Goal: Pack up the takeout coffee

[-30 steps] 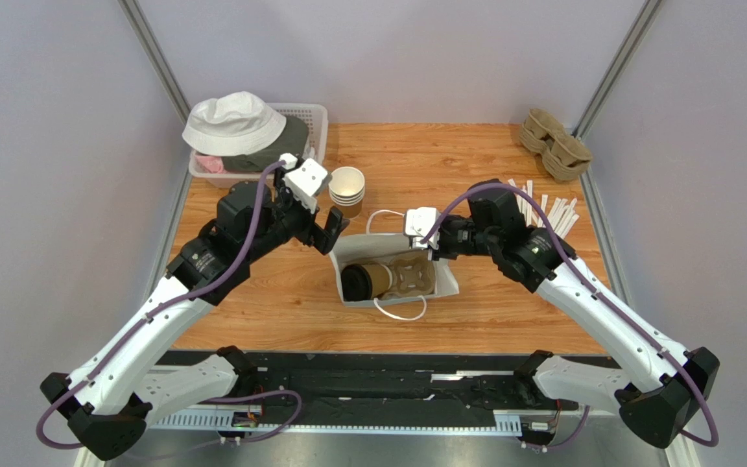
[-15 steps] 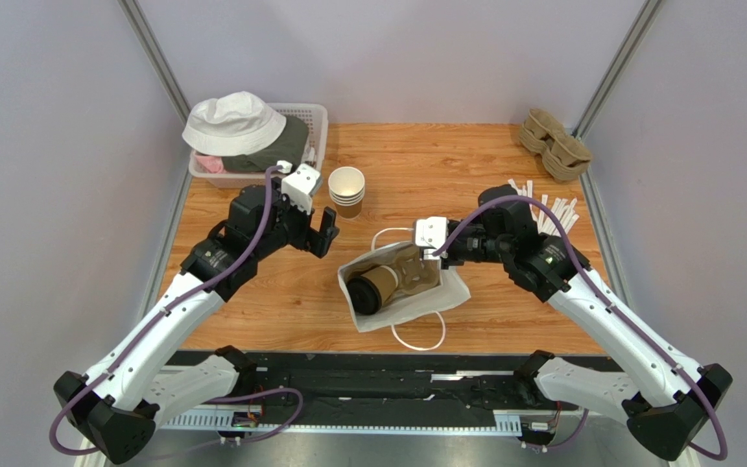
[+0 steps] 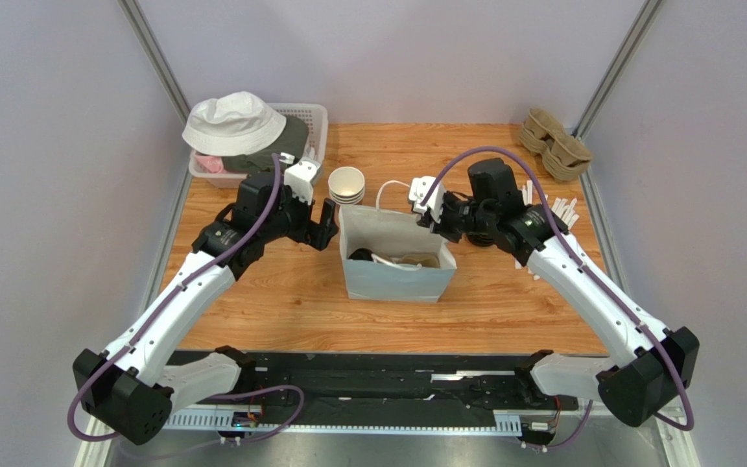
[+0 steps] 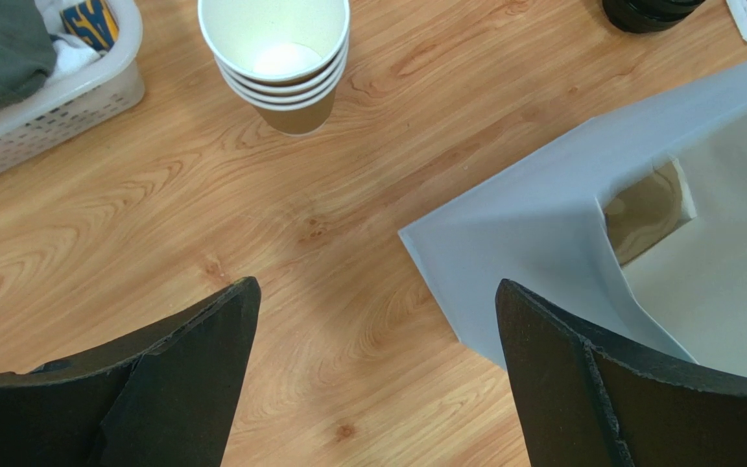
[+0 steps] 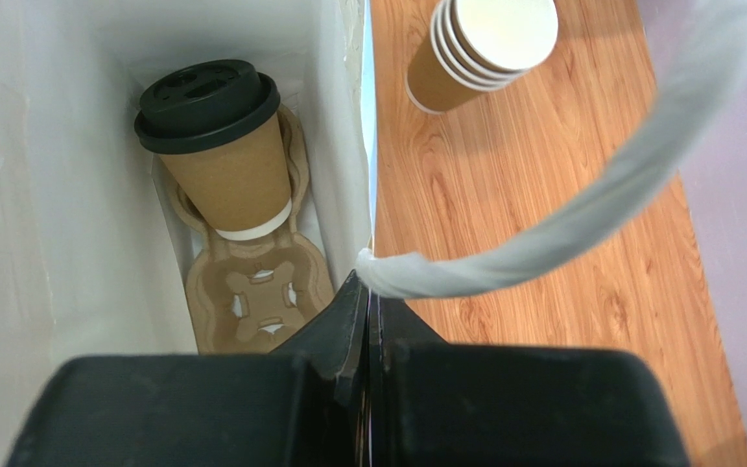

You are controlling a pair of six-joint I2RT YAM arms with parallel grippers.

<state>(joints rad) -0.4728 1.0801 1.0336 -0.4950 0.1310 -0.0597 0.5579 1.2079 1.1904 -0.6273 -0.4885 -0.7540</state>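
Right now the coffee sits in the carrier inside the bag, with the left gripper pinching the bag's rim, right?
No: the right gripper pinches the rim of the bag, per the right wrist view; the left gripper is open. Rest holds.

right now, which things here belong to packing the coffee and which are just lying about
Job in hand: takeout coffee, cup carrier it sits in, white paper bag holding both, right end effector shut on the bag's rim.
Lying about: stack of lidless cups, basket with white hat, straws, spare carriers.
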